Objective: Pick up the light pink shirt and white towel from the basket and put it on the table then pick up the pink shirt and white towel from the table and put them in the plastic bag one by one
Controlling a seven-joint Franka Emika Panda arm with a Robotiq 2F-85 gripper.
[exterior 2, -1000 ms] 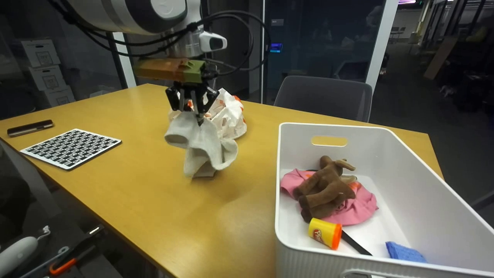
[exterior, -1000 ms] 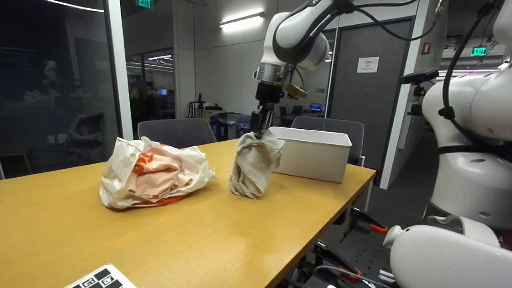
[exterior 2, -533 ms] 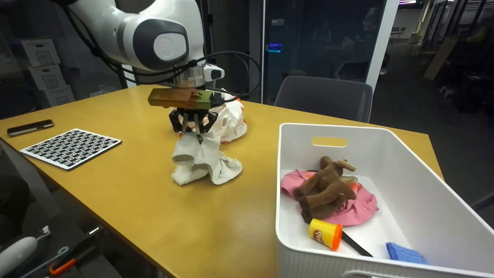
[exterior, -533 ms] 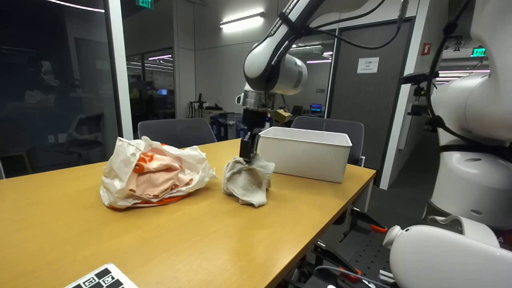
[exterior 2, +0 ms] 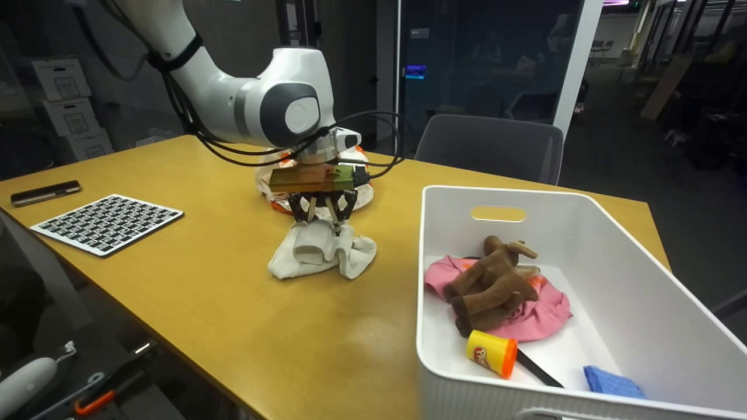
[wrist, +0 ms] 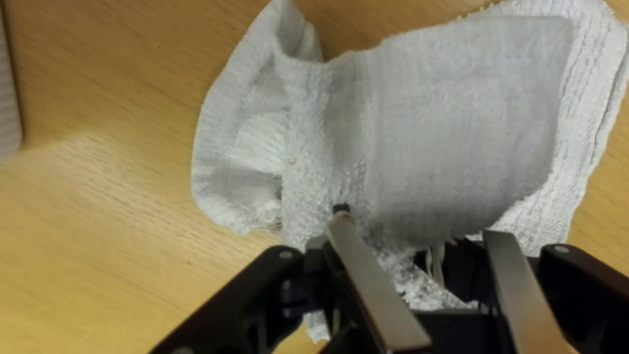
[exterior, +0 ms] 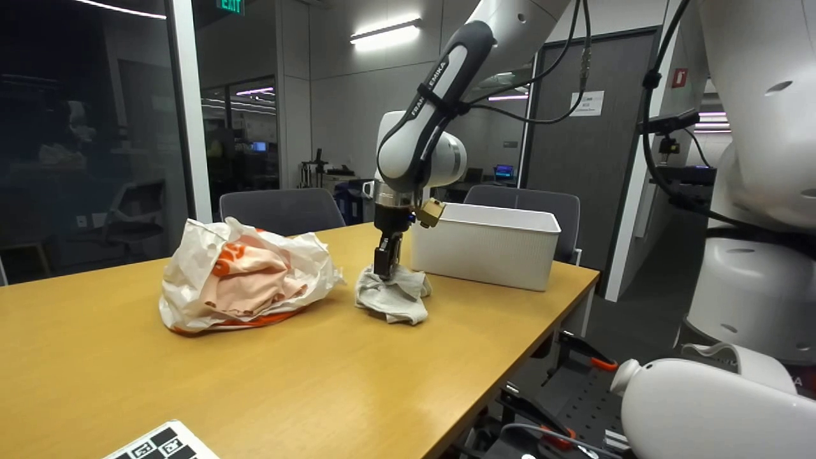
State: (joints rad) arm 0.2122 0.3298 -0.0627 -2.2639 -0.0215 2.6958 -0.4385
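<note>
Friend: Is your gripper point(exterior 2: 325, 226) squeezing anything?

Me: No, its two fingers point(wrist: 368, 278) are spread apart, pointing down, with a bit of the white towel point(wrist: 442, 123) between them.

Friend: Where is the towel?

Me: It's in a floppy heap on the desk point(exterior: 319, 376), right under my gripper.

Friend: And the bag?

Me: In an exterior view, with twelve at the top, I see the white bag point(exterior: 185, 277) at nine o'clock from the towel, near but apart. The light pink shirt point(exterior: 255, 287) peeks out of the bag's mouth. The basket point(exterior: 488, 248) is at two o'clock from the towel.

Friend: What's inside the basket?

Me: In an exterior view I see a brown toy point(exterior 2: 496, 286) on a darker pink cloth point(exterior 2: 551, 315), and a yellow tub point(exterior 2: 490, 353) at six o'clock from the toy.
</note>
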